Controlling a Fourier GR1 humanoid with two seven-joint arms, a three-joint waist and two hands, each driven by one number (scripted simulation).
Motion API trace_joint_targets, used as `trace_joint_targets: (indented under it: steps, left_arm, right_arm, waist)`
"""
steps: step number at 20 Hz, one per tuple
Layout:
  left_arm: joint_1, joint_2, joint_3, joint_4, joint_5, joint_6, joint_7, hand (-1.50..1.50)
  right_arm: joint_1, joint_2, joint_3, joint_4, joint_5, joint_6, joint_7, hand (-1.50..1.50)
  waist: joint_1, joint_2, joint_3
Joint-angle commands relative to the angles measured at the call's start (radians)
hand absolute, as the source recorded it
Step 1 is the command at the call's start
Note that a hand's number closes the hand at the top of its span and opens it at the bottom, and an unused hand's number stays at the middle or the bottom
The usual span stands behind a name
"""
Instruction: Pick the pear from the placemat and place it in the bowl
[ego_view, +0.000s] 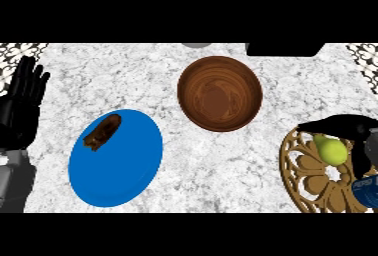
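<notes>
We look down on a pale speckled counter (221, 165) and find the pear (331, 149), yellow-green, lying on the round tan openwork placemat (310, 185) at about four o'clock from the centre of the view, near the right edge. Our right hand (347, 126) arches over the pear from its twelve o'clock side, with dark fingers (360, 157) curving down past its three o'clock flank; we cannot tell whether they actually close on the fruit or only cup around it. The wooden bowl (220, 93) sits at roughly twelve o'clock from the centre, well apart from the pear, at about ten o'clock from the placemat. A blue plate (125, 170) lies at eight o'clock, carrying a brown lumpy food item (102, 132) near its upper rim. Our left hand (21, 102) rests at nine o'clock by the left edge, fingers straight and pointing up, holding nothing. A dark flat object (284, 49) shows at the top edge, at about one o'clock.
</notes>
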Motion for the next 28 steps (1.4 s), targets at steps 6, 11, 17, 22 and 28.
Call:
trace_joint_targets:
  steps: [6,11,17,22,28]
  left_arm:
    - [0.021,0.012,0.031,-0.031,0.005,-0.027,0.020,0.00]
    - [-0.041,-0.033,-0.008,0.005,-0.045,0.020,0.024,0.00]
    - [-0.040,-0.024,0.018,0.011,-0.020,-0.022,0.022,0.00]
    - [-0.002,-0.034,0.018,0.031,-0.045,-0.006,-0.025,0.00]
    - [-0.044,-0.006,0.037,0.008,-0.031,-0.001,0.036,0.00]
  right_arm:
    - [0.036,0.054,-0.038,0.069,0.053,-0.080,-0.119,1.50]
    - [-0.026,0.084,-0.068,0.163,0.080,-0.124,-0.177,1.50]
    - [-0.035,0.109,-0.109,0.209,0.117,-0.193,-0.208,1.50]
    - [-0.026,-0.053,-0.318,0.284,0.003,-0.361,-0.021,1.50]
    - [0.018,-0.110,-0.466,0.377,-0.074,-0.609,0.080,1.50]
  waist:
    - [-0.003,-0.001,0.001]
    - [-0.003,0.002,0.001]
    - [-0.001,0.001,0.001]
    - [-0.018,0.004,0.003]
    - [-0.010,0.004,0.003]
